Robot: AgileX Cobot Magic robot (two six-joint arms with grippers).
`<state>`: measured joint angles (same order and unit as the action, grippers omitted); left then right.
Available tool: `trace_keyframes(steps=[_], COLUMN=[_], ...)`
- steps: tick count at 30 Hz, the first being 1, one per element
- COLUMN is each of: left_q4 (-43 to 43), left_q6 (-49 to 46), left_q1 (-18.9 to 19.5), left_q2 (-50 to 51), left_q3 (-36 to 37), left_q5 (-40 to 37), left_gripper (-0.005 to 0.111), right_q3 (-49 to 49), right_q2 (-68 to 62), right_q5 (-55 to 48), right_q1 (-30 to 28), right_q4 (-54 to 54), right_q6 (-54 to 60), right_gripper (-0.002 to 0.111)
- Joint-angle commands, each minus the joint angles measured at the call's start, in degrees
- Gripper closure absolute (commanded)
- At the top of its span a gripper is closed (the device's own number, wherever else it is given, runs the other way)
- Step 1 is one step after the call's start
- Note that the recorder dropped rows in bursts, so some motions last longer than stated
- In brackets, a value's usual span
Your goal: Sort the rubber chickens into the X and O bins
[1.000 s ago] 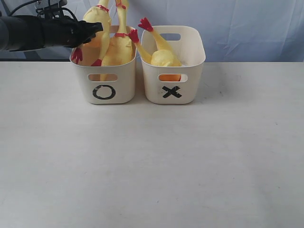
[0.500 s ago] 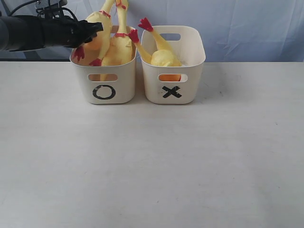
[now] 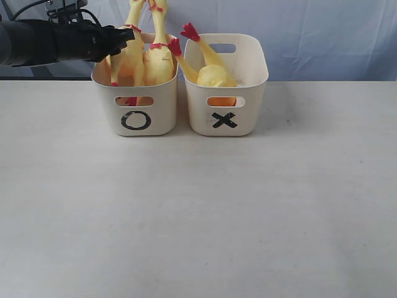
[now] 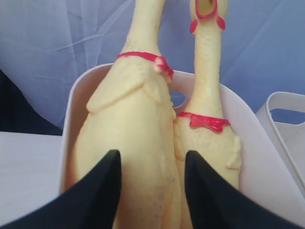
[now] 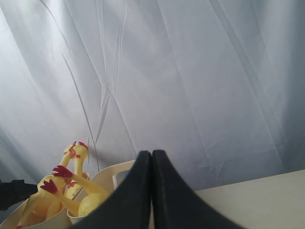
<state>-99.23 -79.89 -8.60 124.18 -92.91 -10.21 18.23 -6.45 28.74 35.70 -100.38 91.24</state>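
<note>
Two rubber chickens stand head-up side by side in the O bin (image 3: 139, 118): the left chicken (image 3: 129, 59) and the right chicken (image 3: 159, 62). A third chicken (image 3: 214, 74) lies head-down in the X bin (image 3: 226, 118), red feet sticking out toward the O bin. My left gripper (image 3: 127, 34) hovers at the O bin's far left rim, open. In the left wrist view its gripper (image 4: 151, 160) has its fingers spread before the left chicken's body (image 4: 138, 109), with the right chicken (image 4: 207, 95) beside it. My right gripper (image 5: 152, 153) is shut on nothing, high up, out of the exterior view.
The bins stand side by side at the back of a pale table (image 3: 198, 211), in front of a blue-white curtain (image 3: 322, 37). The black left arm (image 3: 43, 42) reaches in from the left above the table's rear edge.
The left chicken, held tilted over the O bin's rim before, has swung upright and sunk deeper into the bin, its red feet now inside. The left gripper has hardly moved.
</note>
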Motion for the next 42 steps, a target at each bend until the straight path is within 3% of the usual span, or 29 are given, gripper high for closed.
trace_keyframes(steps=[1,7,25,28,33,36,42], left_q4=[-0.71,-0.71,2.60,5.34,17.48,30.67,51.93], left_q6=[0.08,0.20,0.20,0.56,8.79,17.48,36.94], left_q1=[-0.12,-0.12,-0.12,-0.12,-0.12,0.41,1.86], left_q2=[-0.36,-0.36,-7.27,-8.46,-10.24,-11.33,-12.91], left_q3=[-0.12,-0.12,-0.12,-0.12,-0.12,-0.12,0.00], left_q5=[-0.63,-0.61,-1.95,-3.10,-5.91,-9.36,-16.07], left_gripper=[0.059,0.043,0.044,0.052,0.088,0.107,0.107], right_q3=[-0.22,-0.22,-0.22,-0.22,-0.22,-0.22,-0.22], right_q2=[0.40,0.40,0.40,0.40,0.40,0.40,0.40], right_q5=[0.20,0.20,0.20,0.20,0.20,0.20,0.20], right_q1=[-0.28,-0.28,-0.28,-0.28,-0.28,-0.28,-0.28], right_q4=[0.44,0.44,0.44,0.44,0.44,0.44,0.44], right_q6=[0.21,0.21,0.21,0.21,0.21,0.21,0.21], right_gripper=[0.109,0.109,0.109,0.109,0.109,0.109,0.109])
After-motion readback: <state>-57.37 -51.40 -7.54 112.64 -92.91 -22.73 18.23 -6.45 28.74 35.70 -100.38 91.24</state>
